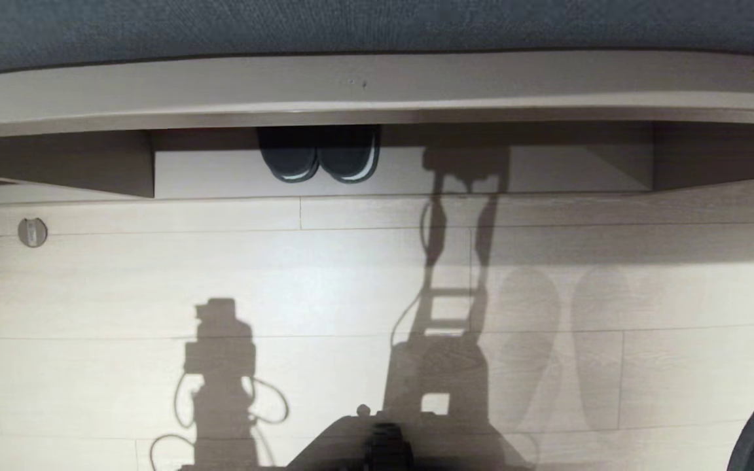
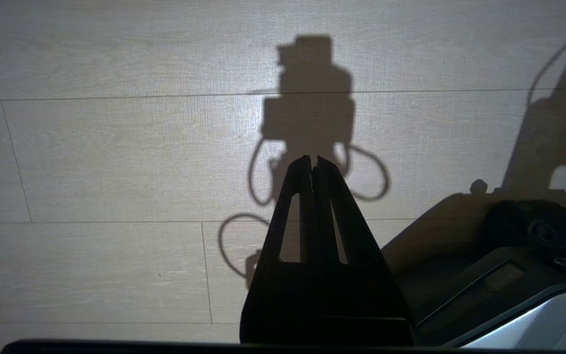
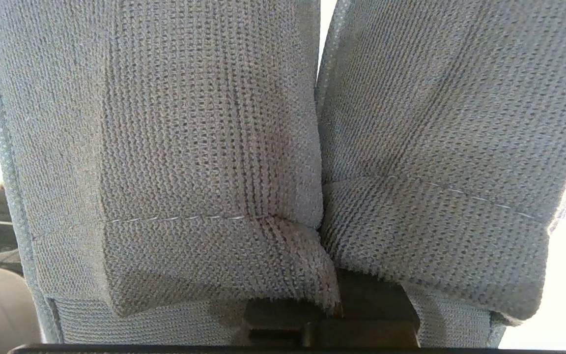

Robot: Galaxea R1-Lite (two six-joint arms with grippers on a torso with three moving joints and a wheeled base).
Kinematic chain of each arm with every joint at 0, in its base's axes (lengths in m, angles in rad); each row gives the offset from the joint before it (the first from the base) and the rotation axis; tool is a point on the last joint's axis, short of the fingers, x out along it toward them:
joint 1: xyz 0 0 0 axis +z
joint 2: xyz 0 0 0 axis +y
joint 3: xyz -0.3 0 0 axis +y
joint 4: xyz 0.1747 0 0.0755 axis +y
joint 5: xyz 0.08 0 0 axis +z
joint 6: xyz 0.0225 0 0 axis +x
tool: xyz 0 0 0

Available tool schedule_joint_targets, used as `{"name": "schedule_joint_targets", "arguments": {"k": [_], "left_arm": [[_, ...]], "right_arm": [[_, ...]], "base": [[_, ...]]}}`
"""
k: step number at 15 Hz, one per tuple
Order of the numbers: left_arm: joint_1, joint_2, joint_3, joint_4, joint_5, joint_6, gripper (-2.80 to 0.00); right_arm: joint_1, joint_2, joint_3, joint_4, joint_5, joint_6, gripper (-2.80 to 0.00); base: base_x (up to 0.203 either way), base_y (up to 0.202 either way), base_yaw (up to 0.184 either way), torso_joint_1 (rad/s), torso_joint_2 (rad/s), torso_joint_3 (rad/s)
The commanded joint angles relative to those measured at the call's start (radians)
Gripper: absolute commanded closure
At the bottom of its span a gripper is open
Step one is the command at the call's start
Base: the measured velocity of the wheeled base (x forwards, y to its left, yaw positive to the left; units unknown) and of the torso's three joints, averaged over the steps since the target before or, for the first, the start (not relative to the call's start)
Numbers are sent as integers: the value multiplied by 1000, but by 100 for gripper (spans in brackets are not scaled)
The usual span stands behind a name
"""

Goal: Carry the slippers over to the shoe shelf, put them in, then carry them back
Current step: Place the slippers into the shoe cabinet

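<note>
Carrying step: right gripper (image 3: 329,314) clenched on the slippers (image 3: 204,147), left fingers (image 2: 312,169) clenched empty; next, slot them into the shelf (image 1: 220,171) at twelve o'clock.

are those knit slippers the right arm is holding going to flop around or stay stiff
The slippers probably flop somewhat: the knit straps fold and pucker where the right tool pinches them. They look light, with thin soles. The coarse weave should resist slipping.
</note>
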Motion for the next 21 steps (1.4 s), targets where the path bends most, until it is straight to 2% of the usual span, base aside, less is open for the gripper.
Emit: {"name": "schedule_joint_targets", "arguments": {"k": [1,4,6,10,13,16,21], "left_arm": [[-1,0,0,1,0,0,0],[-1,0,0,1,0,-1,0],[-1,0,0,1,0,-1,0],[0,0,0,1,0,-2,0],[0,0,0,1,0,0,0],[0,-1,0,1,0,0,0],[0,-1,0,1,0,1,0]], "right_arm": [[0,-2,0,1,0,1,0],[0,0,-4,-9,6,9,0],[1,13,-88,1,41,8,0],[9,213,-207,-4,85,8,0],[56,425,-237,-117,92,9,0],[90,718,-244,-262,95,2,0],[108,1102,-276,-590,90,-25,0]], "base": [[0,0,0,2,7,-199],[0,0,0,8,7,-148],[0,0,0,3,2,-43],[0,0,0,0,0,0],[0,0,0,0,0,0],[0,0,0,0,0,0],[0,0,0,0,0,0]]}}
